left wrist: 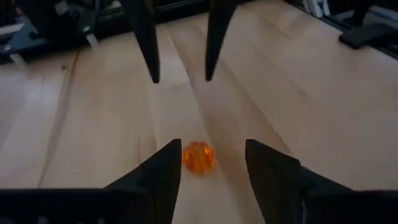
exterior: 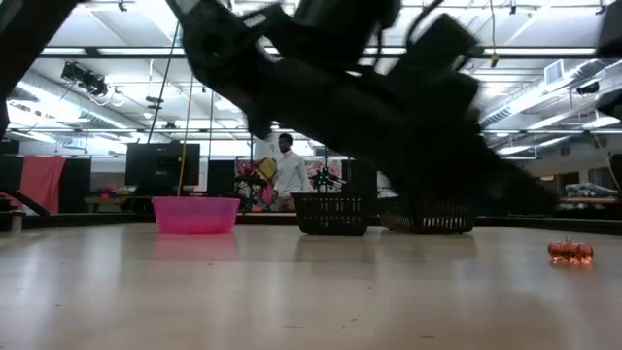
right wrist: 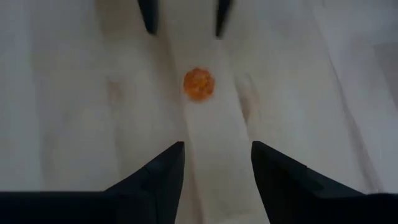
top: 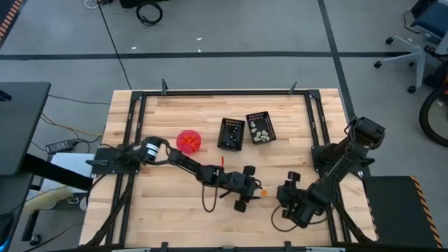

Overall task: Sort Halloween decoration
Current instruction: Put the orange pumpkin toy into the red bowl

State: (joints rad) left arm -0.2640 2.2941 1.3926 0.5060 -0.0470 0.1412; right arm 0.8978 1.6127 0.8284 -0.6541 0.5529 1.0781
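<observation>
Small translucent orange trinket lying on wood table btwn our L gripper fingers, part open, untouched, R gripper opposite, also open, gripping nothing, trinket near front edge.

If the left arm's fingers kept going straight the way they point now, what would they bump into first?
Most likely the small orange trinket on the bare wood: it lies just ahead of the open left gripper, in line with the gap. Beyond it, the right arm's fingers point back; depth is hard to judge.
</observation>
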